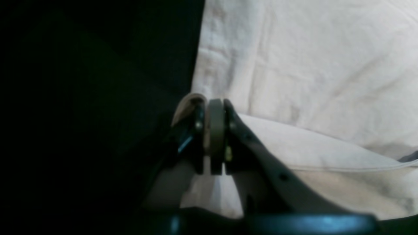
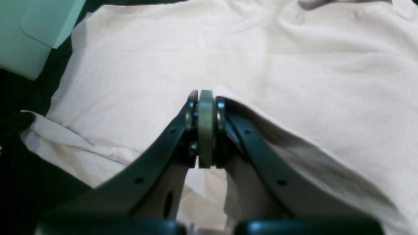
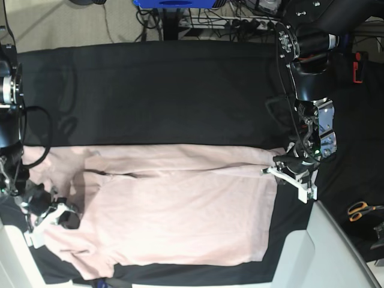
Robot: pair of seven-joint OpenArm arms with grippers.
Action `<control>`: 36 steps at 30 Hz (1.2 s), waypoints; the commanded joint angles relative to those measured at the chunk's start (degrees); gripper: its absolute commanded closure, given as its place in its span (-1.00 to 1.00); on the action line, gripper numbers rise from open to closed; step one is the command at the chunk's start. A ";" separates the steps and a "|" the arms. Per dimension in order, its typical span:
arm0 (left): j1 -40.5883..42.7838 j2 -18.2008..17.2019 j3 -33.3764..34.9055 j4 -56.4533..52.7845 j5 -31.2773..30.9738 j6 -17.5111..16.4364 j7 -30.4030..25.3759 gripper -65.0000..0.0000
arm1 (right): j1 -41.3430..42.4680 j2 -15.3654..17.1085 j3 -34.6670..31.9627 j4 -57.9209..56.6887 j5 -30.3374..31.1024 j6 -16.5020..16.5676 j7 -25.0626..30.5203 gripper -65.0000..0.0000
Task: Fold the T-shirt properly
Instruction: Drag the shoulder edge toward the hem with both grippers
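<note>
Pink T-shirt (image 3: 180, 210) spread flat on black-covered surface (image 3: 150, 90), top edge partly folded over, likely mid-fold. Left claw (image 1: 214, 107) pinched closed on shirt's side edge. Right claw (image 2: 204, 98) closed too, gripping fabric fold at other end, near sleeve.

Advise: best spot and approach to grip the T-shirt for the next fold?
Probably the ends of the T-shirt where each pincer is already shut on cloth: left pincer on the hem-side corner, right pincer near the sleeve end. Come in from the outer side edges, low over the black tablecloth; the shirt lies flat, so only edges offer a pinchable lip.
</note>
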 commanded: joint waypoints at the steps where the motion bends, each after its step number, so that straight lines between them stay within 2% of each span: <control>1: -1.74 -0.49 0.05 1.10 -0.43 -0.27 -1.48 1.00 | 2.55 0.32 0.10 0.80 1.00 0.56 1.54 1.00; 12: -2.09 -0.49 -0.03 1.36 -0.43 -0.27 -1.48 1.00 | 3.34 -0.83 -0.08 0.71 1.00 0.56 1.54 1.00; 36: -4.29 -0.40 0.05 -0.48 0.10 -0.27 -1.48 1.00 | 2.11 -0.83 0.54 0.63 1.17 0.56 1.71 1.00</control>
